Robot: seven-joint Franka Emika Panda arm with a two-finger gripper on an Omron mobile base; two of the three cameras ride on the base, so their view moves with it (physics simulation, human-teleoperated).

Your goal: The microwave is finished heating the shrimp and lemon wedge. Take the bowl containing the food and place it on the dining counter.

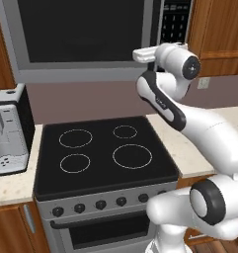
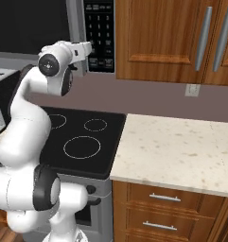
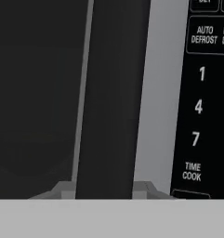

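The microwave (image 1: 81, 29) hangs above the stove with its dark glass door (image 3: 34, 93) closed. The black keypad strip (image 2: 99, 33) sits to the door's right. My gripper (image 3: 104, 190) is up against the door's right edge, next to the keypad (image 3: 204, 107). Its two fingertips (image 3: 62, 189) flank the dark vertical door handle (image 3: 108, 93) and press on both of its sides. From the base, the white hand (image 1: 149, 54) reaches up to that same spot (image 2: 89, 49). The bowl, shrimp and lemon wedge are hidden behind the closed door. The dining counter is out of view.
A black stovetop (image 1: 105, 148) with an oven lies below the microwave. A coffee machine (image 1: 7, 133) stands on the counter to its left. A speckled beige counter (image 2: 181, 151) over drawers runs to the right, with wooden wall cabinets (image 2: 172, 38) and an outlet (image 2: 192, 90) above it.
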